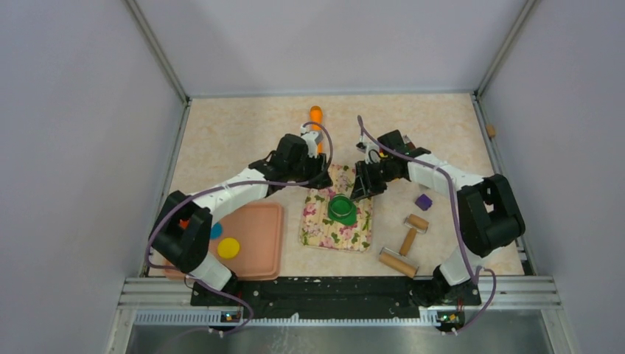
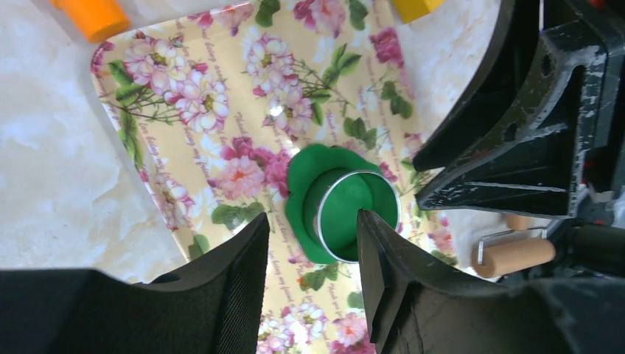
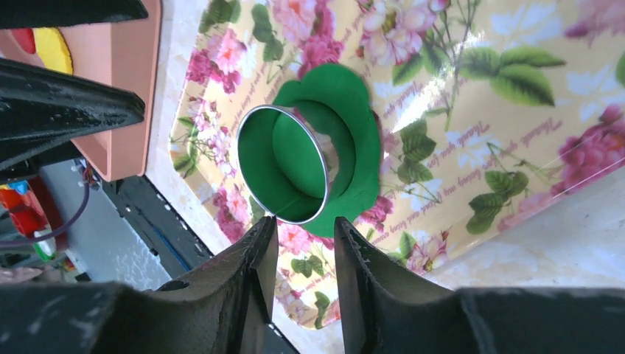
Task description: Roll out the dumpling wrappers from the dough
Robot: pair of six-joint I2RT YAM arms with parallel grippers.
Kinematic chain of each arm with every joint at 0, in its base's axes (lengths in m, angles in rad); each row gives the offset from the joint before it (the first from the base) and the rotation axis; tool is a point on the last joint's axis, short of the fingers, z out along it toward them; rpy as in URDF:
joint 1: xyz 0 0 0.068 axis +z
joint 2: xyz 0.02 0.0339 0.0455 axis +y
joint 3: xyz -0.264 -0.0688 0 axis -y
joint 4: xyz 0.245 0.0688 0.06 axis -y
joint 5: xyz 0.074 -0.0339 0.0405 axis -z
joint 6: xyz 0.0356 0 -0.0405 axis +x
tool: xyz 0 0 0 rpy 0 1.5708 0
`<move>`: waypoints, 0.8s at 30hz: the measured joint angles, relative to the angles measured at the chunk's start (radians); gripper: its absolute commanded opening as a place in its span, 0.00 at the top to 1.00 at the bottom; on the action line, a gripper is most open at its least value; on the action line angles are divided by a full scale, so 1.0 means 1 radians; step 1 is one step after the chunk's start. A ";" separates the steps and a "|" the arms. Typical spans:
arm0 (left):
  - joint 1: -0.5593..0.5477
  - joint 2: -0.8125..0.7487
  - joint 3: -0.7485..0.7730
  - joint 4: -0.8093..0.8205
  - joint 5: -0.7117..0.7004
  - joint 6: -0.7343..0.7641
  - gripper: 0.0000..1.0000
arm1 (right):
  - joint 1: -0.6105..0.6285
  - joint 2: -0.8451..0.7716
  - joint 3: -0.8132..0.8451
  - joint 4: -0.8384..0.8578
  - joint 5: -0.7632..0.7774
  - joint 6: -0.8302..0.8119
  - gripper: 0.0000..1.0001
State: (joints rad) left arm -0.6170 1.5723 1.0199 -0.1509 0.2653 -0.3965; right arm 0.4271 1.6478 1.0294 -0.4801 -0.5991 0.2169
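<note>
A pale, marbled beige worktop (image 1: 221, 140) is boxed in by plain lilac-grey walls (image 1: 74, 147) at its left, far and right edges. Aluminium posts (image 1: 158, 51) rise from both far corners. A silver metal rail (image 1: 531, 287) lines the near edge under soft, even light.

Flattened green dough (image 2: 301, 181) on floral mat (image 2: 191, 96)

The top camera is fixed high above the near edge of the table (image 1: 236, 140) and looks steeply down, far enough off to take in the whole surface. Each wrist camera sits close behind its own gripper and looks down past the fingertips. The left gripper (image 2: 313, 221) and the right gripper (image 3: 304, 223) fill the bottom of their views. All three views share the floral mat (image 1: 318, 225) and the green dough (image 2: 306, 166) just ahead of both grippers.
</note>
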 measured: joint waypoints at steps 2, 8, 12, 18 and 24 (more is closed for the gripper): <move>0.001 -0.015 0.000 -0.004 0.009 -0.022 0.51 | 0.000 -0.007 0.021 -0.008 0.001 -0.029 0.62; 0.001 -0.027 -0.141 0.057 0.129 -0.129 0.47 | 0.000 0.023 0.055 0.000 -0.016 -0.129 0.57; 0.001 -0.025 -0.222 0.089 0.181 -0.189 0.51 | 0.000 0.116 0.129 0.002 -0.024 -0.221 0.57; 0.001 -0.025 -0.253 0.205 0.248 -0.254 0.58 | 0.000 0.185 0.157 0.009 -0.037 -0.285 0.60; 0.001 0.027 -0.255 0.296 0.288 -0.299 0.64 | 0.002 0.196 0.164 0.008 -0.047 -0.318 0.64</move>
State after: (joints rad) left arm -0.6163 1.5990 0.7647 0.1455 0.5529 -0.6960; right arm 0.4286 1.8439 1.1938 -0.4725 -0.6460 -0.1009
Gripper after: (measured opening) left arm 0.378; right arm 0.368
